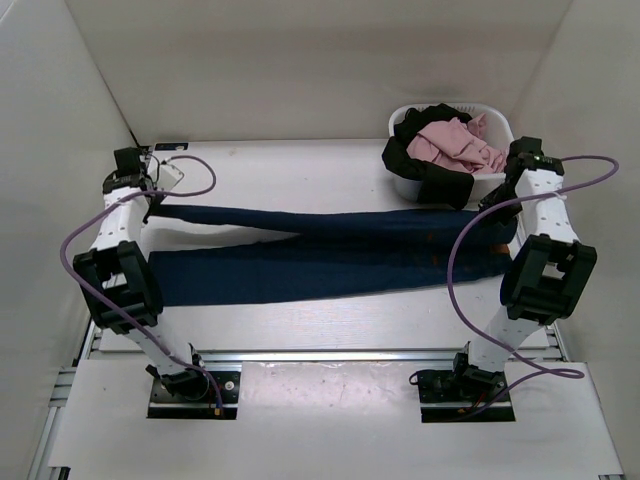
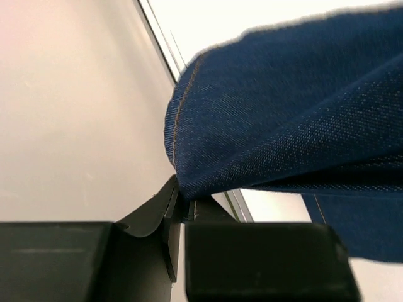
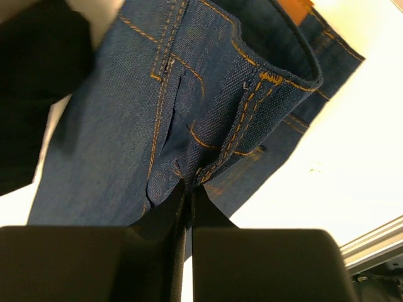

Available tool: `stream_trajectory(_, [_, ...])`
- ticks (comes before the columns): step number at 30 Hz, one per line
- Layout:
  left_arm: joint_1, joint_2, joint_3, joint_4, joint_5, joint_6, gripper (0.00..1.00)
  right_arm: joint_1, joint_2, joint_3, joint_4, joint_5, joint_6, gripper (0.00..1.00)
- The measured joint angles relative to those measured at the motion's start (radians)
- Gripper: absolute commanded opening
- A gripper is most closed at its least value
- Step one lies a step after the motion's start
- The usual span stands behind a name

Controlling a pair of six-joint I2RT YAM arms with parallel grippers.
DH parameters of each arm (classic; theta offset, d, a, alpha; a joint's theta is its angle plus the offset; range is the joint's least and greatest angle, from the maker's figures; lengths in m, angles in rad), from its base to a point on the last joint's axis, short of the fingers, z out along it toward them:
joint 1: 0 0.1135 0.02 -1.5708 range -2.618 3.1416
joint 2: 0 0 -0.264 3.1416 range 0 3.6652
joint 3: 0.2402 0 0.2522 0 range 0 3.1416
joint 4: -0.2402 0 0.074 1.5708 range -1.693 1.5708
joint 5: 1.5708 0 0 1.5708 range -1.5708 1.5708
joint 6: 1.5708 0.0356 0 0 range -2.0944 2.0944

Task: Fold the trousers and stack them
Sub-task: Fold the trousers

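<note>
1. Your trousers (image 1: 300,275) lie stretched full length across the table (image 1: 300,165), legs left, waist right. No fold is made yet, and nothing is stacked.
2. Your left gripper (image 2: 179,202) is clamped on a leg hem, and your right gripper (image 3: 187,194) pinches the denim just below the waistband.
3. Farthest off, a basket (image 1: 500,122) holds other clothes.

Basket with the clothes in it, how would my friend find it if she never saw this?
Start at the white table, seen from above, and go to its far right corner. The basket sits there, beyond the waist end of the long blue trousers. It is the only white tub, holding pink clothes and a black garment.
</note>
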Motion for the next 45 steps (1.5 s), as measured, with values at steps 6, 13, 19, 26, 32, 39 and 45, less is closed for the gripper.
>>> stream_trajectory(6, [-0.004,0.051,0.074,-0.002,0.018,-0.019,0.14,-0.002,0.0,0.035,-0.016,-0.02,0.003,0.0])
stream_trajectory(13, [0.054,-0.076,-0.31,-0.002,-0.033,0.028,0.14,-0.034,-0.049,-0.142,0.005,-0.011,0.002,0.0])
stream_trajectory(19, [0.09,-0.171,-0.578,-0.04,-0.072,0.051,0.14,-0.072,-0.084,-0.339,0.071,0.018,-0.005,0.0])
stream_trajectory(26, [0.097,-0.108,-0.583,-0.022,-0.121,0.031,0.14,-0.077,-0.033,-0.414,0.14,0.041,-0.031,0.0])
stream_trajectory(32, [0.097,-0.101,-0.577,-0.023,-0.126,0.032,0.21,-0.077,-0.032,-0.413,0.139,0.046,-0.037,0.0])
stream_trajectory(39, [0.123,-0.101,-0.535,-0.09,-0.15,0.051,0.76,-0.105,-0.03,-0.39,0.148,0.076,-0.085,0.66])
stream_trajectory(45, [0.189,-0.101,-0.269,-0.309,-0.078,0.042,0.78,-0.117,-0.11,-0.366,0.135,0.109,-0.122,0.72])
